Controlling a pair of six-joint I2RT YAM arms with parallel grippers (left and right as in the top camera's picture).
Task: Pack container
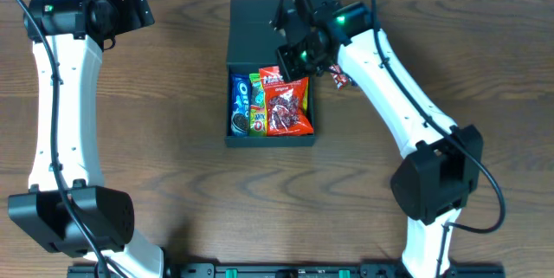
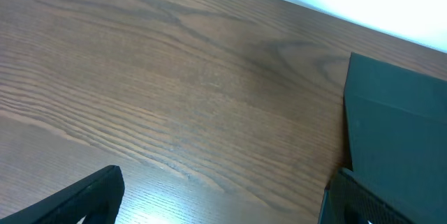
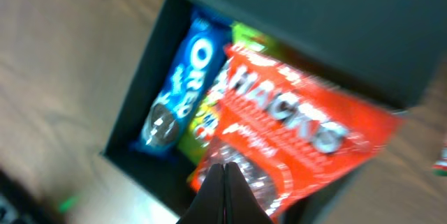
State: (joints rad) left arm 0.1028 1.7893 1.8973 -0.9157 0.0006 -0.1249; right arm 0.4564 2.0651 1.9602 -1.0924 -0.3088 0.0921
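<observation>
My right gripper (image 3: 225, 169) is closed over the container, where the red snack bag (image 3: 293, 133) lies beside the Oreo pack (image 3: 178, 91) and green packet (image 1: 257, 109). Left gripper (image 2: 223, 203) is spread wide and empty, parked clear beside the lid.

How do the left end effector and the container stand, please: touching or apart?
Apart: the overhead view shows bare table between left end effector and container.

We find the green bag (image 1: 256, 110) mostly hidden under the red bag (image 1: 287, 105); the small wrapper (image 1: 339, 78) is too small to identify
</observation>
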